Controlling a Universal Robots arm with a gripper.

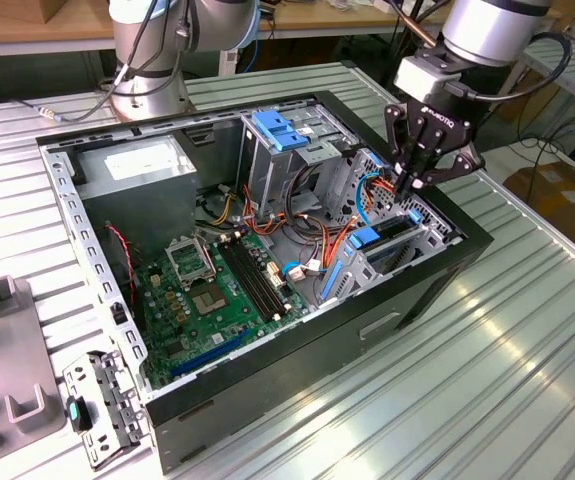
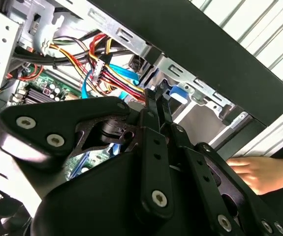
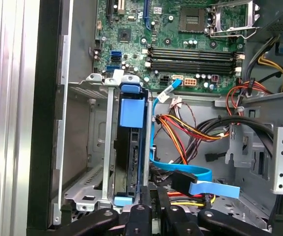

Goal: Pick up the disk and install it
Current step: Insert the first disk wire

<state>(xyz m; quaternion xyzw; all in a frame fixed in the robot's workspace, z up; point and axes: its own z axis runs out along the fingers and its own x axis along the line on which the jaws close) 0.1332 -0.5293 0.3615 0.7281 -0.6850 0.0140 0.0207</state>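
A ribbed, silvery metal desk [image 1: 527, 330] of long parallel slats carries the scene, its grooves catching bright glare from overhead light. Behind it in the exterior view runs a wooden bench [image 1: 27, 25] with a pale top along the far edge, and to the exterior view's right, below the desk's edge, brown cardboard boxes [image 1: 557, 195] sit on the floor beside loose dark cables. At the exterior view's left, a grey moulded fixture [image 1: 2, 350] with upright blocks rests on the slats.

No text, label or number can be made out on anything here except the name "ROBOTIQ" on the gripper.
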